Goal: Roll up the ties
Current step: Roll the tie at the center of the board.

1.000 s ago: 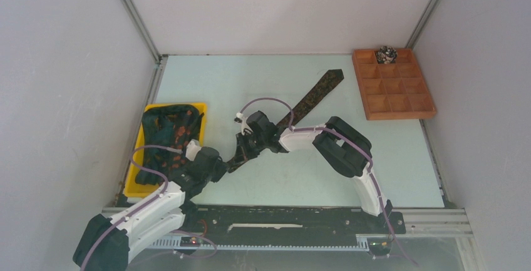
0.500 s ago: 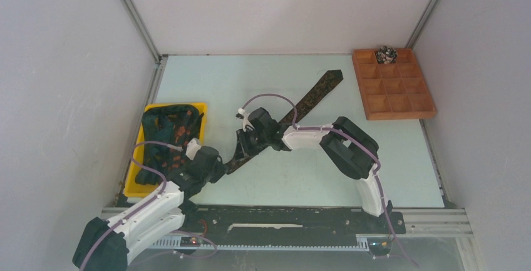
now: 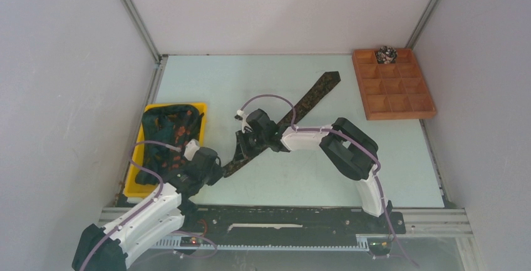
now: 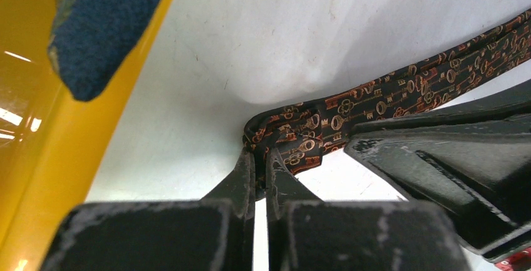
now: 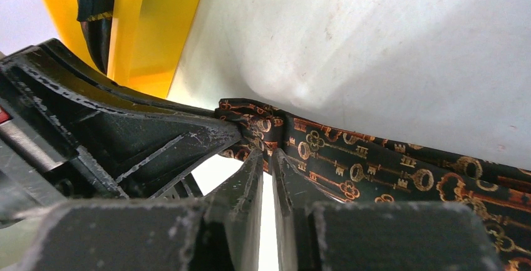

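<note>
Tie (image 3: pixel 310 99) lies stretched diagonally on the table (image 3: pixel 200 83), its far end pointing toward the tray (image 3: pixel 401 116) and its near end by the bin (image 3: pixel 133 186). It is probably laid out straight so the roll can start clean from the narrow end.

Both grippers meet at that near end. Left gripper (image 4: pixel 260 158) has its jaws pressed together, pinching the small first fold of the tie, likely as an anchor so the fold doesn't spring open. Right gripper (image 5: pixel 268 153) faces it from the other side, jaws nearly together and nipping the same folded end. This looks like a re-grip to turn the next wrap.

The roll is barely begun, with nearly all the length flat. One coil (image 3: pixel 386 52) sits in a back compartment of the tray. More ties (image 3: pixel 166 134) are heaped in the bin, waiting. Risk: the slick fabric could slip from either pinch and unfold.
</note>
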You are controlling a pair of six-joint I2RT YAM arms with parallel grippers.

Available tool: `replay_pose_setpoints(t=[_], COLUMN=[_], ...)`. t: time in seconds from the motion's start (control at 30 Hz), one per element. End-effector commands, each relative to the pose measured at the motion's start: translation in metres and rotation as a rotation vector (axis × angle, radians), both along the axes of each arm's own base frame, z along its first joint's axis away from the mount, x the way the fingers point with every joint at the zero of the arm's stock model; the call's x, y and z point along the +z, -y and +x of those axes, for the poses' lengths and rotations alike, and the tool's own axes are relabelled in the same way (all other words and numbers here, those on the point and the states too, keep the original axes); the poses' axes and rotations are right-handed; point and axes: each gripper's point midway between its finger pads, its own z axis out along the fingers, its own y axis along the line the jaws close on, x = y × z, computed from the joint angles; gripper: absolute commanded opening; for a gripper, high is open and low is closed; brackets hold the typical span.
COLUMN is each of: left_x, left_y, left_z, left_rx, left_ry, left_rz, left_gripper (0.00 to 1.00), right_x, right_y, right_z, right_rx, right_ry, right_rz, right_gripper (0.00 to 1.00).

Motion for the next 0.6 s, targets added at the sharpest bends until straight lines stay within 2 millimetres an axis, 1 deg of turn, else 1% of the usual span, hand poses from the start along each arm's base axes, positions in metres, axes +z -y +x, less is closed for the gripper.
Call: replay_pose_setpoints(t=[0.0, 0.23, 0.57], left_x=[0.015, 0.023, 0.034], left_y=[-0.001, 0.001, 0.005], left_z=[0.004, 0.005, 0.008], left_rx=[-0.018, -0.028, -0.038], left_ry=[0.023, 0.028, 0.039], left_rz=[0.021, 0.014, 0.006], left_gripper=[0.00, 0.00, 0.00], right_x=[-0.001, -0.009, -0.009], right_y=[-0.011, -0.012, -0.017], right_z=[0.002, 0.001, -0.005], right_rx=[0.017, 0.023, 0.040], right_ry=[0.031, 0.025, 0.023], right_rz=[0.003, -0.009, -0.001], right_gripper=[0.10, 0.04, 0.02])
